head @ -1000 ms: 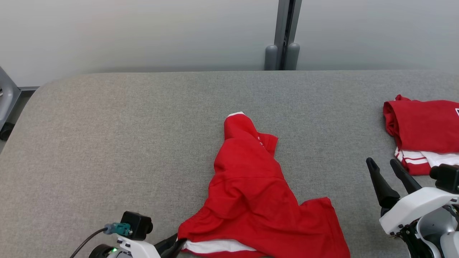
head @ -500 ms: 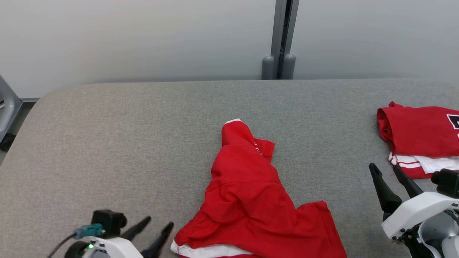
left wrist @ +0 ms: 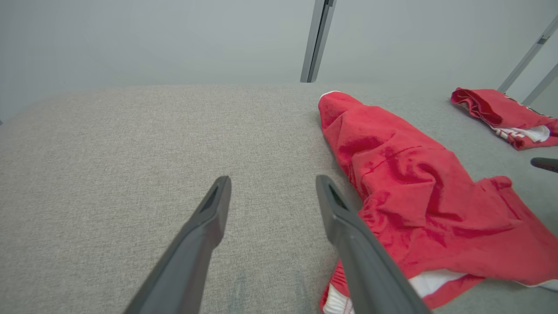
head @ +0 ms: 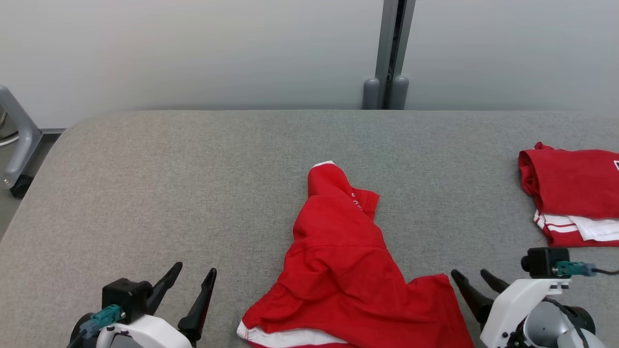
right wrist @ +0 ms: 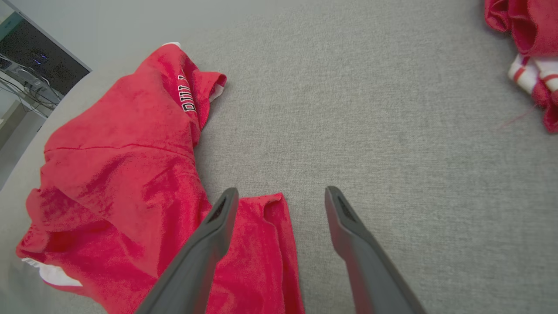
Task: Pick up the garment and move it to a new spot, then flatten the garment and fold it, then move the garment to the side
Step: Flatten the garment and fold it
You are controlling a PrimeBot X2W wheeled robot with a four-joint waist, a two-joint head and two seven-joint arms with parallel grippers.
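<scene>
A crumpled red garment (head: 346,270) with white trim lies in a heap on the grey table (head: 193,183), near the front middle. My left gripper (head: 196,270) stands open to the garment's left, apart from it, nothing between its fingers (left wrist: 205,226). The garment (left wrist: 414,192) lies just right of that gripper in the left wrist view. My right gripper (head: 471,278) is open beside the garment's right corner. In the right wrist view its left finger (right wrist: 213,226) hangs over the red corner (right wrist: 266,235), the right one over bare table.
A second, folded red and white garment (head: 575,193) lies at the table's right edge. A grey post (head: 394,53) stands behind the table against the pale wall. A grey frame with a wheel (head: 17,145) stands off the left end.
The left gripper let go of the garment's white-trimmed hem and drew away to the left, now open. The right gripper swung leftward and lower, toward the garment's right corner. The camera shifted slightly.
</scene>
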